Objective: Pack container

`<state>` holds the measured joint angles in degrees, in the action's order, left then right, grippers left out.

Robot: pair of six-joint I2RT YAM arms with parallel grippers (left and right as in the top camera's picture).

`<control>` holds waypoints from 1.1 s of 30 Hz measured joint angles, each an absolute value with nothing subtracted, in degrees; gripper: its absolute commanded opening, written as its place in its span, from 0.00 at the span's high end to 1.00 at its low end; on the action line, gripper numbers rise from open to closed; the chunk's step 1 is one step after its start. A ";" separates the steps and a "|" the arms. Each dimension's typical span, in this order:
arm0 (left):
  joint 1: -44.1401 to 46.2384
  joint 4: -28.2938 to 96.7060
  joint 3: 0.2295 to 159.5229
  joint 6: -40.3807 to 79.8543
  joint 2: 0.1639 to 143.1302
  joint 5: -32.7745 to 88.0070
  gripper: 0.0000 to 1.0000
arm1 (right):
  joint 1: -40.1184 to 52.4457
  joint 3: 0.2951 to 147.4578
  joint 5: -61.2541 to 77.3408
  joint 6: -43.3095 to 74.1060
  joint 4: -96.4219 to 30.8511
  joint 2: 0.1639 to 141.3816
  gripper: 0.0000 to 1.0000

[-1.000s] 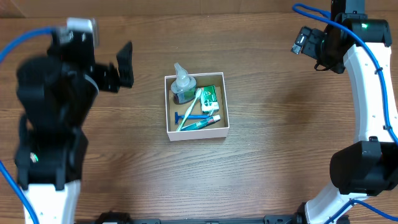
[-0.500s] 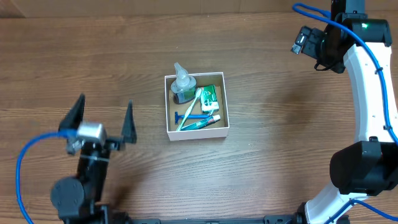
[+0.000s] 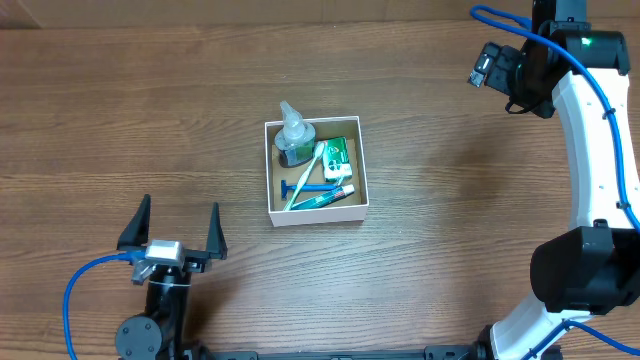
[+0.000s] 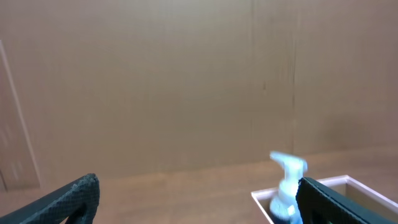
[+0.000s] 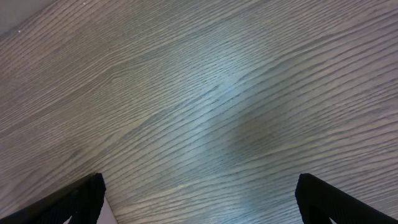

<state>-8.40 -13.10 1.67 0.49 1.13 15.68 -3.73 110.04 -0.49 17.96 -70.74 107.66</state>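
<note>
The container [image 3: 362, 165], a shallow square white box with a brown inside, sits at the table's middle. It holds a clear pump bottle [image 3: 294, 135], a toothbrush [image 3: 311, 173], a blue razor [image 3: 304, 187], a toothpaste tube [image 3: 325, 197] and a green packet [image 3: 337, 157]. My left gripper [image 3: 173, 231] is open and empty, high above the table at the front left, well clear of the box. In the left wrist view the blurred bottle [image 4: 287, 186] and the box rim [image 4: 323, 184] show at lower right. My right gripper [image 3: 497, 75] is at the far right back, open over bare wood [image 5: 199, 205].
The wooden table [image 3: 450, 230] runs all around the box. A brown cardboard wall [image 4: 186, 81] stands behind the table. Blue cables hang from both arms.
My left arm has pulled back from beside the box at the upper left down to the front left edge, its gripper staying open. The right arm and box contents have not moved.
</note>
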 measured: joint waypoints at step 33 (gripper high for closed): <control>-5.21 3.07 0.47 1.48 0.86 14.33 0.00 | -3.73 110.04 -0.49 17.96 -70.74 107.66 0.00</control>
